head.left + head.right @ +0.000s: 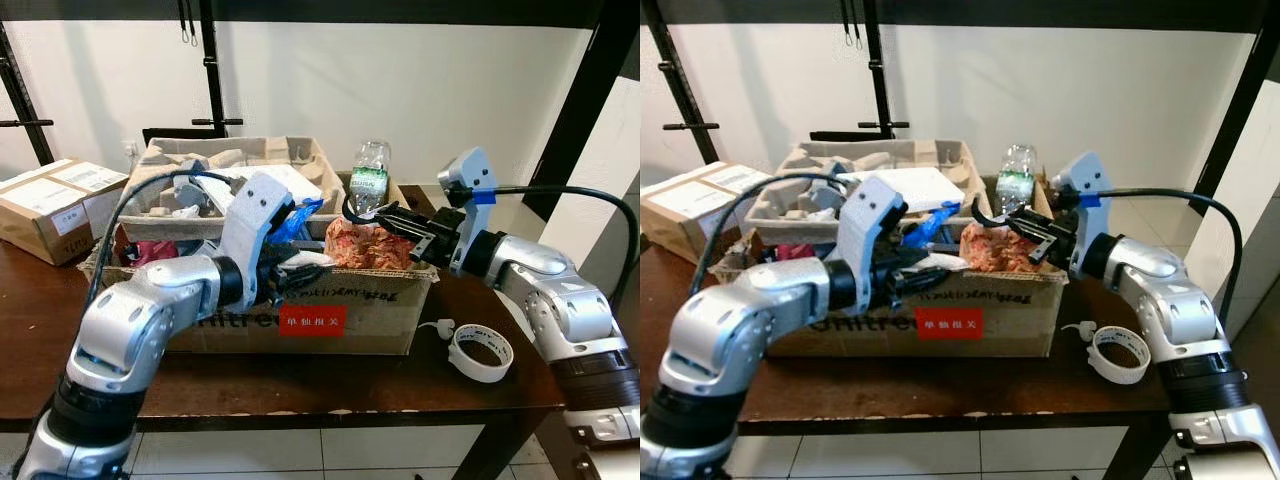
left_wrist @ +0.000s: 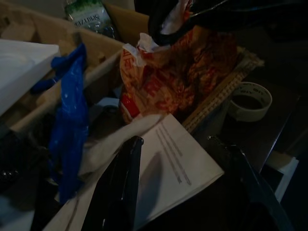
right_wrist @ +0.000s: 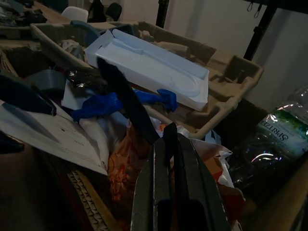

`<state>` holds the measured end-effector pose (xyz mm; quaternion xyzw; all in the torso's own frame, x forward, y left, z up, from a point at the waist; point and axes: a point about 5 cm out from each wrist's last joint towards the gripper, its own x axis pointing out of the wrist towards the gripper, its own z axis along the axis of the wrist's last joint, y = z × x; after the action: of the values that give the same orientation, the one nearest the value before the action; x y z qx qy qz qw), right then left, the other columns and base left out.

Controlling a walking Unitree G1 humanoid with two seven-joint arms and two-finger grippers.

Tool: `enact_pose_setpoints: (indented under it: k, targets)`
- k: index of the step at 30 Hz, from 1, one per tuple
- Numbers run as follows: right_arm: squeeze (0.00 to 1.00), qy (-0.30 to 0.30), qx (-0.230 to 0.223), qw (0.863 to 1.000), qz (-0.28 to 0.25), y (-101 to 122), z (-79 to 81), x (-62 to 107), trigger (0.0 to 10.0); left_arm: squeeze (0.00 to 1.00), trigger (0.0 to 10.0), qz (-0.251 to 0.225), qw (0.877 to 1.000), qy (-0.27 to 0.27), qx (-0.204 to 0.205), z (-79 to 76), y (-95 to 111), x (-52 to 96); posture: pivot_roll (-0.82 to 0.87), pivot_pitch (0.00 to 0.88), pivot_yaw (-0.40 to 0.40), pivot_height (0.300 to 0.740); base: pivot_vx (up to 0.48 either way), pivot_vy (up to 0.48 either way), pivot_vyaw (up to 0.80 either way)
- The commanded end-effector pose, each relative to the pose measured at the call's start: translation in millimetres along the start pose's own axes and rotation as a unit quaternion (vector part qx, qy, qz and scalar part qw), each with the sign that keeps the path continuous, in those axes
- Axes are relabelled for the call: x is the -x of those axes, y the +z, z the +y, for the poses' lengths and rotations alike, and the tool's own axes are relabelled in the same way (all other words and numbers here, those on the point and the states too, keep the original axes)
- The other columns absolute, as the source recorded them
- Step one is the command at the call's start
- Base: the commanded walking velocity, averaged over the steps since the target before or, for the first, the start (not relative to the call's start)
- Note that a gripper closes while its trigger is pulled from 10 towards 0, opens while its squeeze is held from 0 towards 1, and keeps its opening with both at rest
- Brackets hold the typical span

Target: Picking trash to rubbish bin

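**Both end effectors over the trash box**

I have both arms reaching into the open cardboard box (image 1: 350, 320) that sits on the dark wooden table (image 1: 300, 385). The box carries a red label (image 1: 311, 320) on its front wall and is heaped with trash.

My right end effector (image 1: 385, 218) comes in from the right side of the box, and its black fingers (image 3: 163, 178) are closed on a black curved strip above the crumpled orange-and-red wrapper (image 1: 368, 245). From the right wrist view I see the two fingers nearly touching, with the wrapper bunched directly beneath them. The wrapper lies in the right part of the box, against the front wall. A clear plastic bottle (image 1: 369, 176) with a green label stands just behind it.

My left end effector (image 1: 290, 280) hangs over the front middle of the box. In the left wrist view its fingers (image 2: 118, 185) are spread apart, holding nothing, with a white printed sheet of paper (image 2: 168, 168) lying under them. A blue glove (image 2: 72, 125) lies beside the paper, toward the centre of the box. A white foam tray (image 1: 908, 187) rests on top of the grey moulded pulp packaging (image 1: 240, 160) at the back of the box.

Outside the box, a roll of tape (image 1: 480, 352) lies flat on the table near its right front corner. A smaller sealed carton (image 1: 55, 205) sits at the far left of the table.
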<state>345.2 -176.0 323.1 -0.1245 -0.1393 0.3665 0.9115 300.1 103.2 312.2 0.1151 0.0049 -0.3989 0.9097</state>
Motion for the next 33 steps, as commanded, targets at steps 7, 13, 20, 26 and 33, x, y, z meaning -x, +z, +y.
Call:
enact_pose_setpoints:
  k: [7,13,20,26,33]
  targets:
    - [1.00,0.010,-0.015,1.000,-0.018,6.8,2.6,0.0,10.0,0.00,10.0,-0.006,1.000,-0.004,0.020,-1.0,13.5,2.1,-0.06,0.138,-0.001,0.740,0.000,0.000,0.00]
    - [1.00,-0.010,-0.025,0.999,-0.045,15.5,-2.5,0.8,10.0,0.00,10.0,-0.012,0.999,-0.015,0.028,-4.2,18.4,2.1,-0.07,0.136,0.000,0.740,0.000,0.000,0.00]
    - [0.00,-0.198,-0.041,0.976,-0.081,21.8,-49.5,14.1,10.0,0.00,10.0,-0.070,0.993,-0.098,0.020,-22.1,26.7,6.9,-0.06,0.136,-0.002,0.740,0.000,0.000,0.00]
    - [0.00,-0.341,-0.010,0.939,-0.031,6.2,-81.5,43.5,10.0,0.00,10.0,-0.073,0.969,-0.237,-0.012,-52.9,17.4,24.7,-0.07,0.138,0.000,0.740,0.000,0.000,0.00]
    - [0.00,-0.446,0.053,0.881,0.151,-57.6,-96.3,91.7,10.0,0.00,10.0,0.029,0.960,-0.275,-0.028,-68.2,-25.4,20.6,-0.07,0.137,-0.001,0.740,0.000,0.000,0.00]
